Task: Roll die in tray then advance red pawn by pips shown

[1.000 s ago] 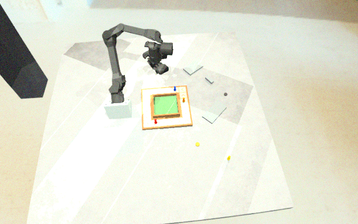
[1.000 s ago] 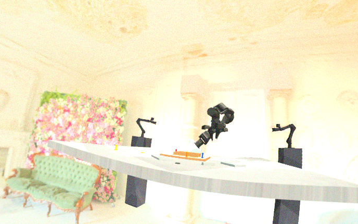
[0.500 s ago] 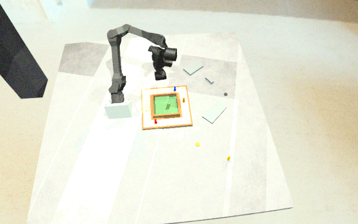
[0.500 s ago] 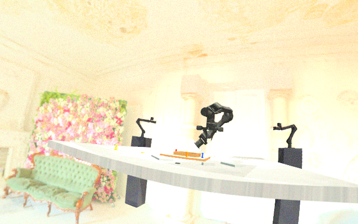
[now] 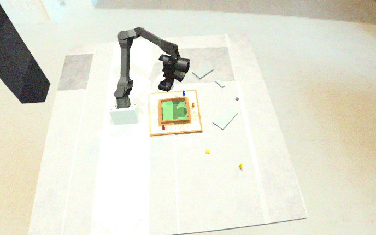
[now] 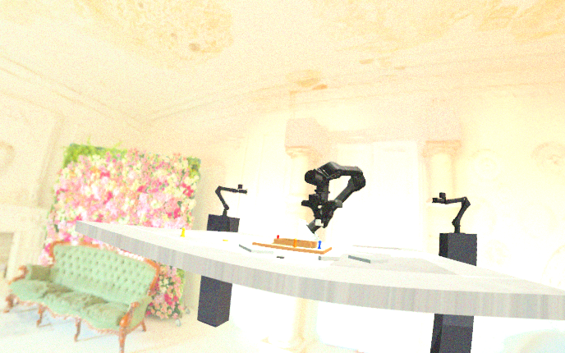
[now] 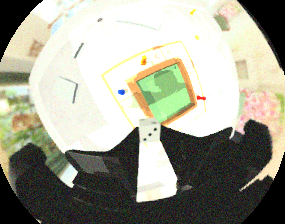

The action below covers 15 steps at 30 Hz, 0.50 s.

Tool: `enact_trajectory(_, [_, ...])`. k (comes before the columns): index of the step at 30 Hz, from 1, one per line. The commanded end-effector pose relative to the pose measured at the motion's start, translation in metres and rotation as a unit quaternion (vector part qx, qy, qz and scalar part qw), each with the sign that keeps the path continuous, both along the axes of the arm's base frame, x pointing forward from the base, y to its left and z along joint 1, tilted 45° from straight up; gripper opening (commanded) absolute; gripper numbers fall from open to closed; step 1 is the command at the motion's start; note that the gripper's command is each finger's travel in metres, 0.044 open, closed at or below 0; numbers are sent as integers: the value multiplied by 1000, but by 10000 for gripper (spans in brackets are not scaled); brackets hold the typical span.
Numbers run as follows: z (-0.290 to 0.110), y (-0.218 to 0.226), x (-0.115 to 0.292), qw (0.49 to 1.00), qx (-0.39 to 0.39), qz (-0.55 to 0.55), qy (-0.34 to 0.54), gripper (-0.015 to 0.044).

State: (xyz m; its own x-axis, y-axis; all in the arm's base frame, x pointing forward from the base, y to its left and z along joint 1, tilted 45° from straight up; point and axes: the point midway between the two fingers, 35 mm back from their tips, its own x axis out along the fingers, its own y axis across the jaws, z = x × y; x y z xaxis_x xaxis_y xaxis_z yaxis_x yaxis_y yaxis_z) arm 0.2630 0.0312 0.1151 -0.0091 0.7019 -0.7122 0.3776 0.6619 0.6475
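Note:
My gripper (image 5: pixel 164 86) (image 6: pixel 314 226) (image 7: pixel 147 128) is shut on the white die (image 7: pixel 150 129) and holds it in the air above the far edge of the board (image 5: pixel 175 133) (image 7: pixel 113 75). The green tray (image 5: pixel 168 111) (image 7: pixel 165 92) with a wooden rim sits in the board's middle, empty. The red pawn (image 5: pixel 163 127) (image 6: pixel 277 236) (image 7: pixel 202 98) stands on the board's near left corner. A blue pawn (image 5: pixel 183 93) (image 6: pixel 319 245) (image 7: pixel 121 91) stands on the far side, and an orange pawn (image 5: pixel 192 104) (image 6: pixel 294 241) (image 7: pixel 143 60) on the right side.
A yellow pawn (image 5: pixel 240 165) (image 6: pixel 182 231) and a yellow disc (image 5: pixel 207 151) lie off the board, nearer the front. Flat pale slabs (image 5: pixel 202 72) (image 5: pixel 225 118) and a small grey disc (image 5: pixel 236 99) lie to the right. The arm's base (image 5: pixel 123 115) stands left of the board.

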Motion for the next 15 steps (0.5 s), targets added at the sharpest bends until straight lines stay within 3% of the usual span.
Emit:
enact_trajectory(1, [-13,-7,3,997,-2,-54,56,0])
enact_trajectory(15, [-48,-28,10,950,-4,-222,221,0])
